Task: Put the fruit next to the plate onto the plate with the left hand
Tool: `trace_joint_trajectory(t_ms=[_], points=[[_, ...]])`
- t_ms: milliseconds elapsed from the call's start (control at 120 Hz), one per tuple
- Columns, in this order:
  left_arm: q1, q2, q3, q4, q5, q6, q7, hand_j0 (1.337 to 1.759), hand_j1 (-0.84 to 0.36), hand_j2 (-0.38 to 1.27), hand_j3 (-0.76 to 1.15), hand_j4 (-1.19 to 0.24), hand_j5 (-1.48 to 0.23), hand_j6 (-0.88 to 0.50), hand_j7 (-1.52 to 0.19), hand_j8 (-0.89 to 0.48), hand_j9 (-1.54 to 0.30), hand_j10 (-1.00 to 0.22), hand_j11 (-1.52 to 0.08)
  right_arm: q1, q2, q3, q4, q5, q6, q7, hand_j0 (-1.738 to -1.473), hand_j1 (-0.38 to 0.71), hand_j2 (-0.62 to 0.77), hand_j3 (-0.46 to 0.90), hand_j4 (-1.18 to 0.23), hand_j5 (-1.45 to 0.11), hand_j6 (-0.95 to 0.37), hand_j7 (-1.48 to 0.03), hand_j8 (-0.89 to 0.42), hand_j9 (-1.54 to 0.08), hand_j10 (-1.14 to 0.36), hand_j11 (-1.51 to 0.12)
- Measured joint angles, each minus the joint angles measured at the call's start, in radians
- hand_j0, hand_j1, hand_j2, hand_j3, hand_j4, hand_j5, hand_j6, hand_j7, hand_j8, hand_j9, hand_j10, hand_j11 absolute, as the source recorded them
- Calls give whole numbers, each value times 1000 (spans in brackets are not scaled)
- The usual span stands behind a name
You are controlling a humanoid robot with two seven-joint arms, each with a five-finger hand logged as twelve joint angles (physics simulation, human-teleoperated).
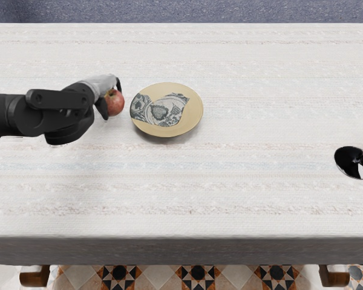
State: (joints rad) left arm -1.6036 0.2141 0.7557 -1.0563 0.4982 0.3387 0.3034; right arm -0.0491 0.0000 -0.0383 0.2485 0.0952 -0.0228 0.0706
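The fingers [102,110] of the left hand [101,89] are curled around a small apple [115,103], with dark tips showing above and below it. The fruit is round and red with a paler patch near the top. It sits just beside the left rim of the plate [193,109], not on it, toward the left edge of the table [230,193]. I count one apple, one tan plate with a grey patterned middle, and one wine glass [354,162] at the right edge.
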Motion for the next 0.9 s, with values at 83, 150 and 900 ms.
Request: trace_joint_trajectory(t_ms=[83, 150, 900], points=[[-36, -9, 0, 0, 0, 1, 0, 1644, -284, 270, 0, -272, -1089, -168, -1074, -257, -1073, -575, -1090, 0, 0, 0, 0, 0, 0, 0, -1658, -310, -7, 0, -33, -42, -33, -42, -33, -42, -33, -42], [-55, -23, 0, 0, -2, 2, 0, 1644, -288, 270, 0, -266, -1097, -160, -1083, -253, -1078, -572, -1096, 0, 0, 0, 0, 0, 0, 0, -1658, -310, -7, 0, -33, -42, -33, -42, -33, -42, -33, -42], [-58, -214, -11, 12, -23, -31, -1, 1646, -241, 209, 0, -329, -1012, -241, -981, -317, -978, -630, -1009, 0, 0, 0, 0, 0, 0, 0, -1658, -310, -7, 0, -33, -43, -33, -43, -33, -43, -33, -43]])
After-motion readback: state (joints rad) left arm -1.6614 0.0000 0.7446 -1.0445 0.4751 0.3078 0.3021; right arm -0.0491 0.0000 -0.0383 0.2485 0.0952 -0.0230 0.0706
